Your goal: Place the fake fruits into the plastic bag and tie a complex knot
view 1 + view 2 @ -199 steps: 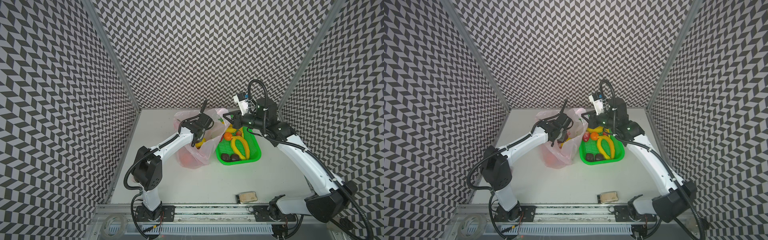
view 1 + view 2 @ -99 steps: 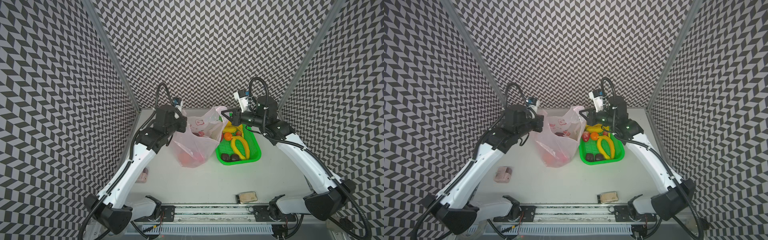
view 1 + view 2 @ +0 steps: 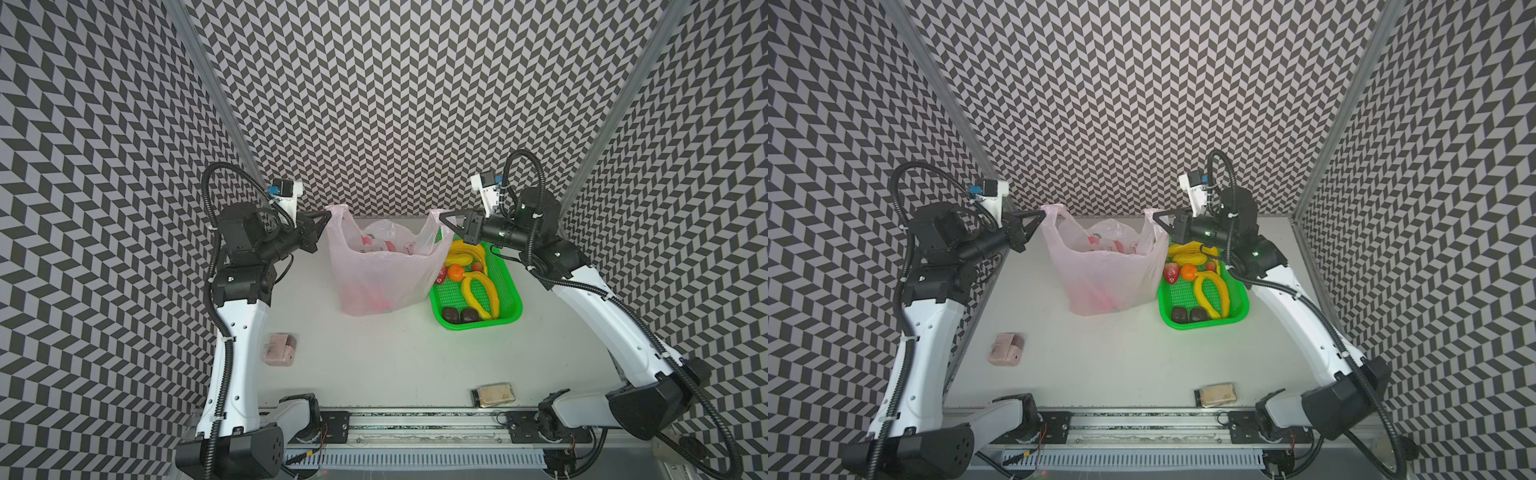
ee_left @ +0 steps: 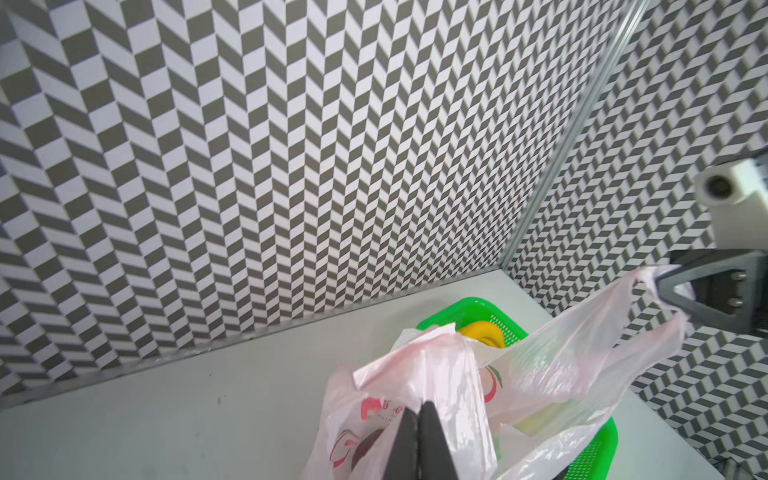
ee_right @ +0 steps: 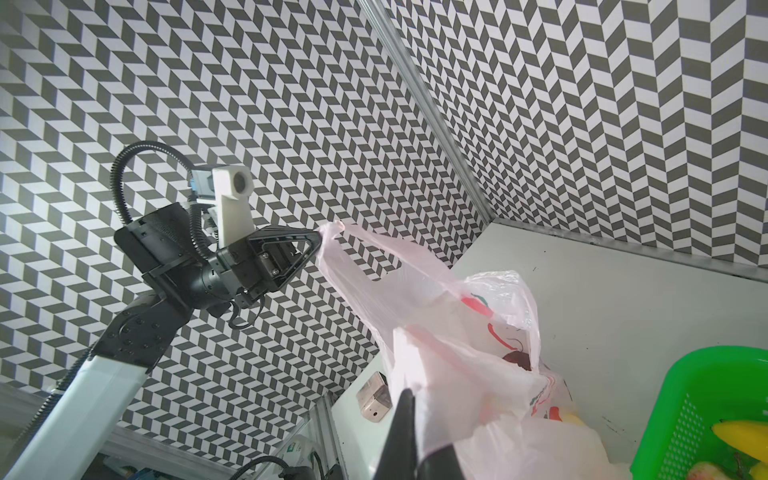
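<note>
Both clamped on handles of the plastic bag (image 3: 382, 274): left claw (image 3: 329, 213) at its left, right claw (image 3: 441, 216) at its right.

A flat pale grey table (image 3: 374, 365) fills the lower middle of both top views. A thin pink see-through plastic bag (image 3: 374, 274) stands on it, middle back. Right beside it, on the right, sits a bright green plastic basket (image 3: 478, 326) with little holes. A small pink wrapped block (image 3: 279, 349) lies lower left. A small tan packet (image 3: 493, 395) lies at the front edge.
</note>
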